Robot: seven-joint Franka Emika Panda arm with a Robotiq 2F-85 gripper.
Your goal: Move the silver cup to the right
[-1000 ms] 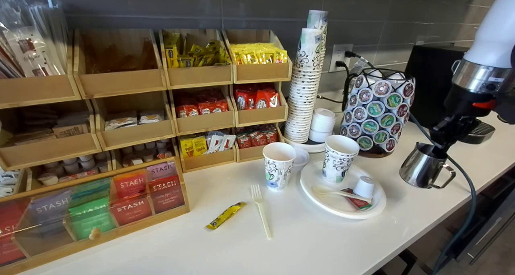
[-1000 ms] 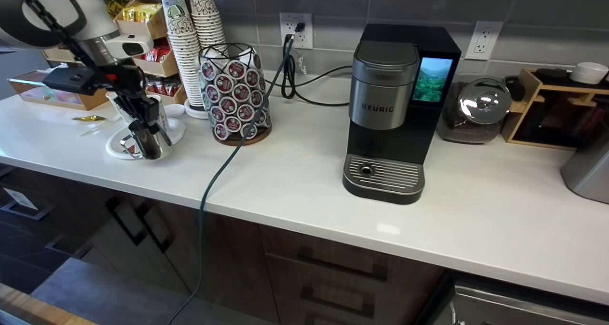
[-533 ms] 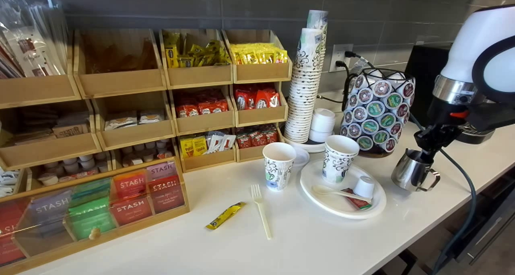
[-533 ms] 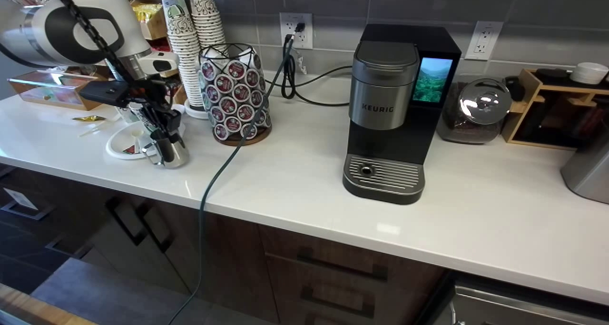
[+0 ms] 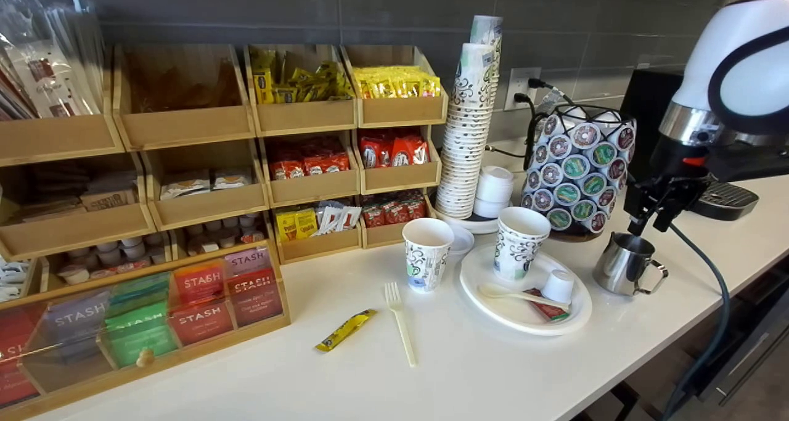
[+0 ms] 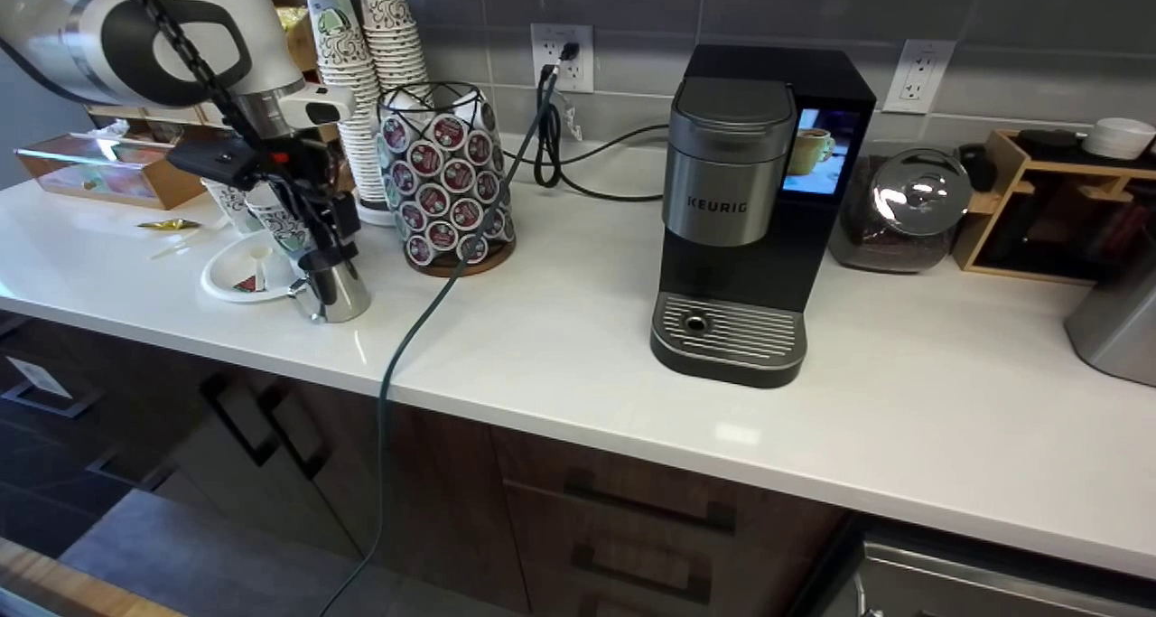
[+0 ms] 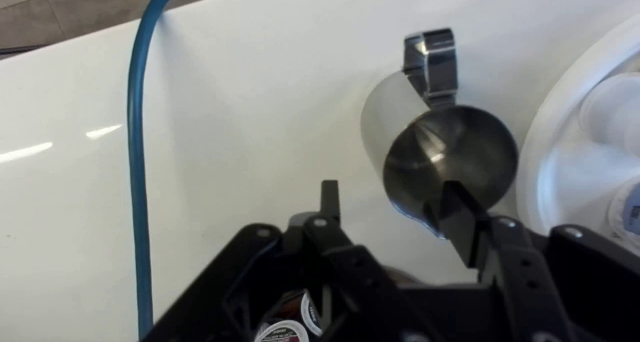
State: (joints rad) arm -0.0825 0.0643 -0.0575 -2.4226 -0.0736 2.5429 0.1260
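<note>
The silver cup (image 5: pixel 621 269) stands upright on the white counter, to the right of the plate with its handle turned away from it. In an exterior view the same cup (image 6: pixel 347 295) shows its handle on the left. My gripper (image 5: pixel 650 227) is just above the cup, jaws apart. From the wrist view, the gripper (image 7: pixel 390 184) has nothing between its fingers. One of the fingers (image 7: pixel 457 219) overlaps the cup's opening near the spout; whether it touches the rim I cannot tell. The other finger (image 7: pixel 329 199) is outside the cup, over bare counter.
Close beside the cup is a white plate (image 5: pixel 478 294) with a paper cup (image 5: pixel 521 248) on it. Behind stands the pod holder (image 5: pixel 576 171). A blue-green cable (image 6: pixel 417 328) crosses the counter, and the Keurig machine (image 6: pixel 731 219) stands further along it.
The cup has shifted along with the gripper, rightward in the view facing the coffee machine. The jaws, shut at the cup's rim before, have since opened and sit over it.
</note>
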